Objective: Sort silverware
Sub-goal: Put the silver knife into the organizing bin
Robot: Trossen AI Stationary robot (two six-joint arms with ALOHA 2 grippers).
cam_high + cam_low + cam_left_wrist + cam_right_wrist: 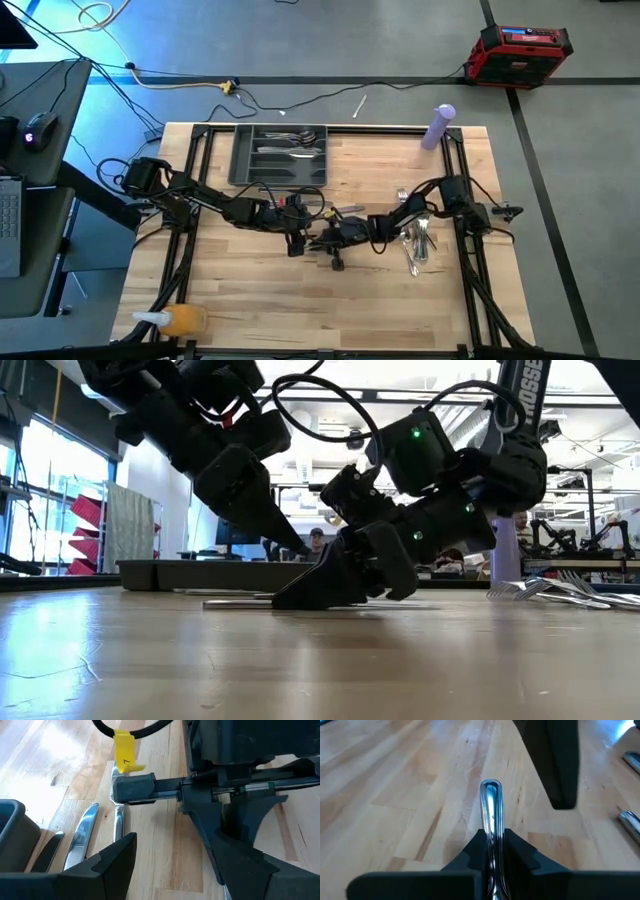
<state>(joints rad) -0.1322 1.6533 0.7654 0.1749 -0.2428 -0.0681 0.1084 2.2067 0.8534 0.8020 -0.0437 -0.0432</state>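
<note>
My right gripper [491, 839] is shut on one slim silver piece [491, 795] at the table's middle [330, 238]. In the low view the piece [240, 603] reaches out level, just above the wood. My left gripper [297, 232] is open and hangs close beside it [295, 545], tilted down, touching nothing. Two loose silver pieces [82, 835] lie on the wood near its fingers. A pile of silverware [415, 240] lies toward the right edge. The dark grey tray [240, 160] stands at the far side with pieces in its compartments. My right gripper pinches the silver piece's handle [491, 822] between its two fingers, which lie along the piece. The rounded handle end [491, 786] sticks out past the fingertips. The fingers come in low and slanting from the table's right, their tips [325, 588] down at the table top.
A purple bottle [438, 127] stands at the far right corner and an orange bottle [180, 320] lies at the near left corner. More loose pieces [345, 210] lie just beyond the grippers. A person [318, 540] sits in the room behind the table.
</note>
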